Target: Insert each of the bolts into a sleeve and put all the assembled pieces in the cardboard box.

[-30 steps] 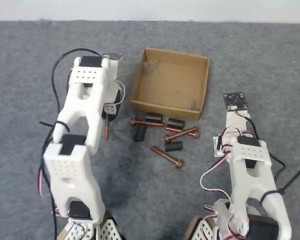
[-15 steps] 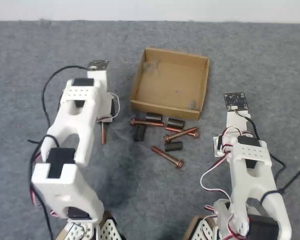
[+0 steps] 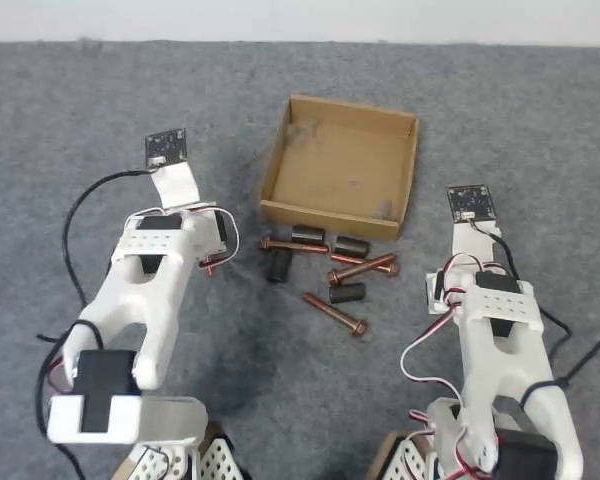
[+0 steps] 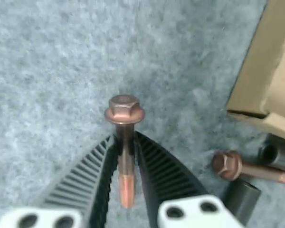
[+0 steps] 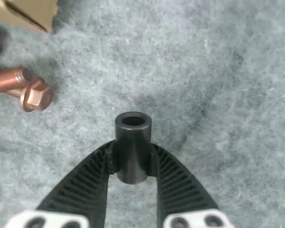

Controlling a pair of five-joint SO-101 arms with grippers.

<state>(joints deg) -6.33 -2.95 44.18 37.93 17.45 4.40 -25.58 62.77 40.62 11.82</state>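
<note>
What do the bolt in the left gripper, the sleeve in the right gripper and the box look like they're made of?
The bolt: probably metal with a copper-coloured finish, judging by its reddish sheen and hex flanged head. The sleeve: a smooth, dark tube, perhaps blackened metal; plastic cannot be ruled out. The box: plain brown cardboard, matte, with raw cut edges.

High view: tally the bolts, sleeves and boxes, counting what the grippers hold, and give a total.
Copper bolts: 5, one in the left gripper
Black sleeves: 5, one in the right gripper
Cardboard box: 1
Total: 11
</note>
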